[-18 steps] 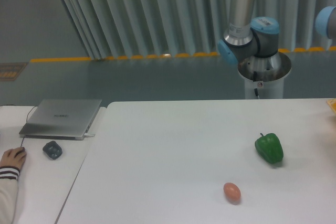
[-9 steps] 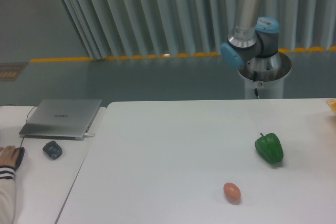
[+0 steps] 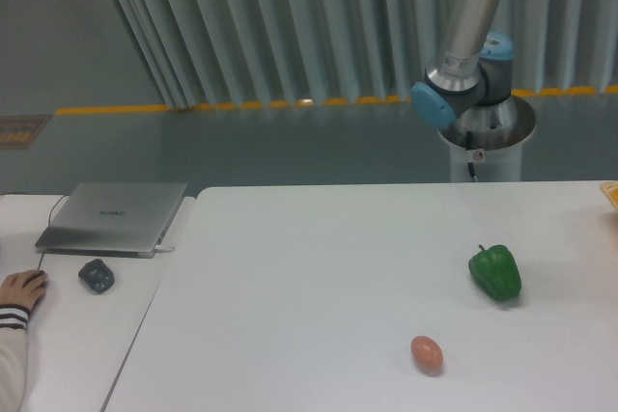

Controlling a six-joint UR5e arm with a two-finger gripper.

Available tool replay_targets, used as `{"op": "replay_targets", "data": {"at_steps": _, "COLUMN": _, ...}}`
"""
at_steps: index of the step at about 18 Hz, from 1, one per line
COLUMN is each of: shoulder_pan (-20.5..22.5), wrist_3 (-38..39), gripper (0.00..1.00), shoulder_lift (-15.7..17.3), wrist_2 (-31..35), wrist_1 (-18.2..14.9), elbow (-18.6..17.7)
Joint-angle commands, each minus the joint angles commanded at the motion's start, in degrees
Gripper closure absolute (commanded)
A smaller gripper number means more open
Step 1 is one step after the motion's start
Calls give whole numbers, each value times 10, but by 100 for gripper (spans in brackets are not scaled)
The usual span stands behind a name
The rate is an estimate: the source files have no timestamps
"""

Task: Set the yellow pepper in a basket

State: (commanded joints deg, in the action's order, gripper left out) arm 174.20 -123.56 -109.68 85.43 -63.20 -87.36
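Well, in the fixed cam view we see only the arm at upper right; its gripper is out of frame, so finger state we cannot tell. The yellow pepper we don't find, maybe only a yellow bit at right edge. Green pepper sits mid-right, egg below it, laptop at left.

- A green bell pepper sits on the white table, toward its right side.
- A brownish egg lies nearer the front edge, left of the pepper and well apart from it.
- A closed grey laptop rests on the adjoining desk at left.
- A small dark object lies just in front of the laptop.
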Motion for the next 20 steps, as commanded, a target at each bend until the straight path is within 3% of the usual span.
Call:
{"op": "replay_targets", "data": {"at_steps": 3, "shoulder_pan": 8, "wrist_3": -45, "gripper": 45, "shoulder_lift": -4, "wrist_2": -5, "wrist_1": 3, "elbow": 0}}
{"op": "replay_targets", "data": {"at_steps": 5, "shoulder_pan": 9, "wrist_3": -48, "gripper": 20, "shoulder_lift": -4, "wrist_2": -8, "wrist_1": 3, "elbow": -1}}
{"op": "replay_targets", "data": {"at_steps": 8, "shoulder_pan": 9, "wrist_3": -48, "gripper": 5, "shoulder_lift": -4, "wrist_2": -15, "wrist_1": 3, "elbow": -2}}
{"op": "replay_targets", "data": {"at_steps": 17, "shoulder_pan": -5, "wrist_3": -34, "gripper": 0, "shoulder_lift": 9, "wrist_2": -16, "wrist_1": -2, "elbow": -7}}
{"op": "replay_targets", "data": {"at_steps": 20, "shoulder_pan": -30, "wrist_3": 43, "gripper": 0, "shoulder_lift": 11, "wrist_2": -11, "wrist_1": -27, "elbow": 3}}
